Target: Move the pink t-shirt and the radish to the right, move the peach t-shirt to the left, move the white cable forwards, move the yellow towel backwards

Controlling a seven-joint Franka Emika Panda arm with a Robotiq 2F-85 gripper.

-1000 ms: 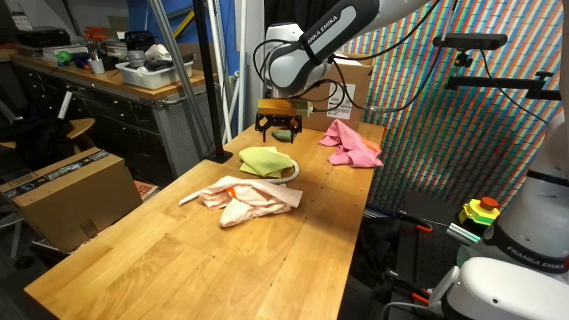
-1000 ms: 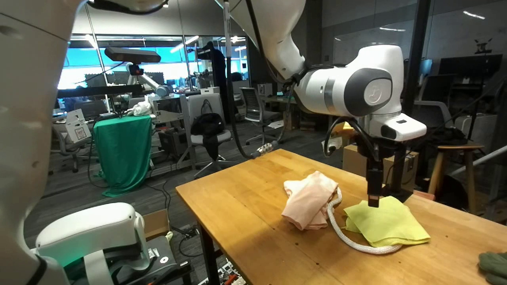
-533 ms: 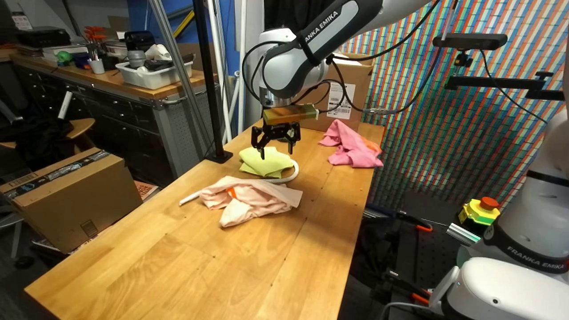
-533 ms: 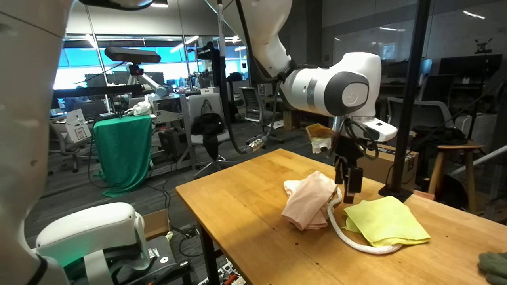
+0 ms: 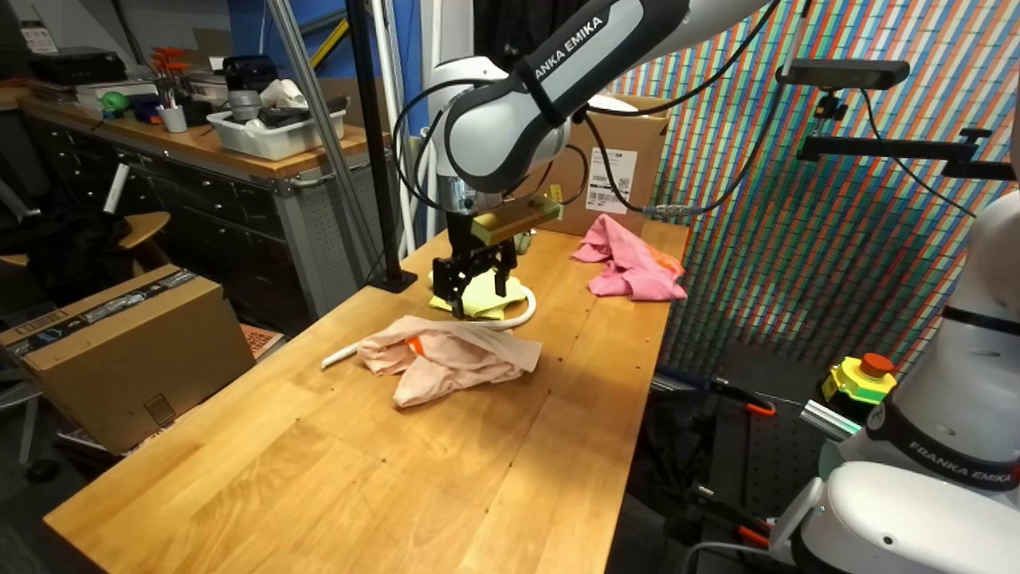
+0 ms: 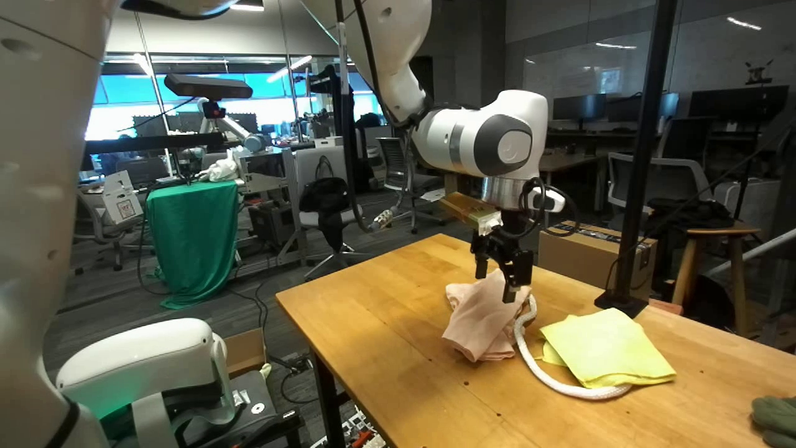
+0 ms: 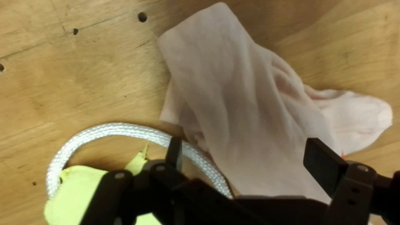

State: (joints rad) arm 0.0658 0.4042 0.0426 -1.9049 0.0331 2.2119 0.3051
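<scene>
Just beside the peach t-shirt [image 7: 237, 109], the white cable [image 7: 115, 128] is posing the likeliest trouble: in the wrist view, the gripper [image 7: 243, 148] is hanging with one of its fingers [image 7: 173, 153] right above that cable, so a straight descent could be pinching cord and fabric together. Across the cable from the peach t-shirt, the yellow towel [image 6: 609, 351] is seemingly covering one end of it, so a sideways pull might then be dragging all three. Loose folds are also inviting a shallow bite, with fabric slipping out.

Above the peach t-shirt, the fingers are standing wide apart, grasping nothing and apparently not touching it. The arm [image 6: 479, 143] is arching over it, its wrist pointing the gripper downward. Well apart from the peach t-shirt, the pink t-shirt [image 5: 629, 263] is lying crumpled; the radish is not showing clearly in any view.
</scene>
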